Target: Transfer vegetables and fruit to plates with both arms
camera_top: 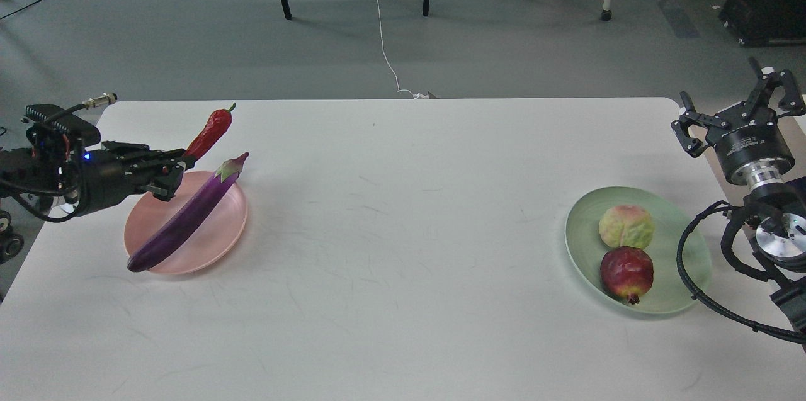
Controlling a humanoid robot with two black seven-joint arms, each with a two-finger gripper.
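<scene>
My left gripper (pixel 178 169) is shut on the lower end of the red chili (pixel 208 132) and holds it tilted up above the far edge of the pink plate (pixel 217 239). The purple eggplant (pixel 186 215) lies slantwise across that plate, its cap toward the far right. The pale green plate (pixel 675 282) at the right holds the yellow-green fruit (pixel 625 226) and the dark red fruit (pixel 626 273). My right gripper (pixel 735 108) is open and empty, raised beyond the table's right edge.
The white table (pixel 403 212) stretches between the two plates. Black cables (pixel 699 291) of my right arm loop over the green plate's right rim. Chair legs and a white cord stand on the floor beyond the far edge.
</scene>
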